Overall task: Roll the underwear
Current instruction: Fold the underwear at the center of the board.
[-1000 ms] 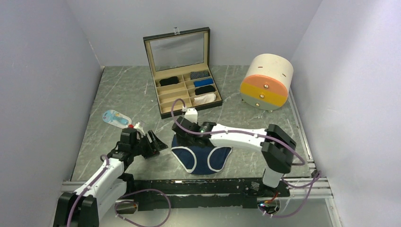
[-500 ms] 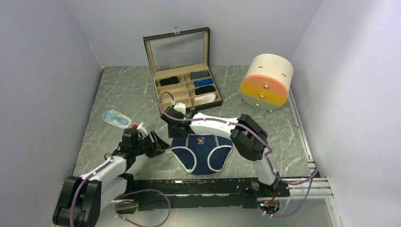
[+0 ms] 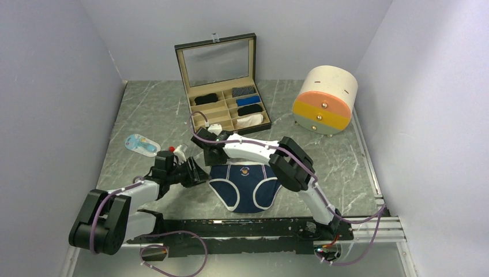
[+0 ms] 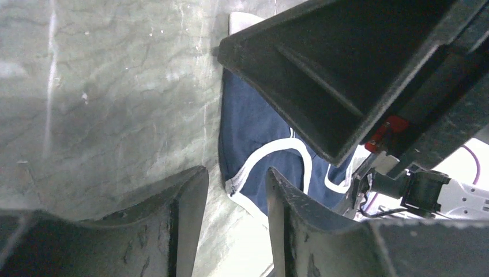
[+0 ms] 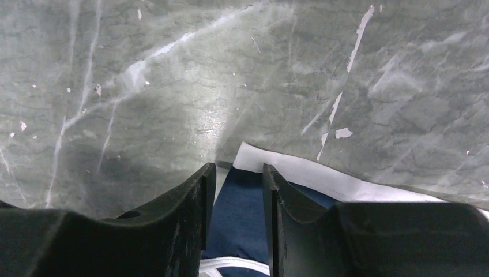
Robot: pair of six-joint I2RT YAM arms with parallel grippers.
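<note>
The left end effector (image 4: 236, 173) sits low at the left edge of the navy blue cloth underwear with white trim (image 3: 248, 187). Its jaws stand partly open with a narrow gap and grip nothing; the trimmed leg opening (image 4: 242, 182) shows in that gap against the grey marbled table (image 3: 155, 115). The right end effector (image 5: 238, 170) is at the far left corner of the garment. Its jaws are likewise parted by a narrow gap, with navy cloth and the end of the white waistband (image 5: 323, 176) lying between and just beyond the fingers (image 5: 196, 202). No cloth appears pinched or lifted. The underwear lies flat and spread on the table near the arm bases, waistband away from the bases and crotch toward them. It is well apart from the open black compartment case (image 3: 199, 130) holding rolled cloth bundles at the far side. Treat the garment as light, limp and non-fragile. It will likely drape and fold under its own weight, slide easily on the smooth table, and not keep a shape unless it is held down. The waistband and the trimmed hems are probably the firmest places to take hold of. Taking hold of the left edge at two points, the waistband corner and the leg hem, should keep that edge straight for rolling. A single-layer pinch may slip.
</note>
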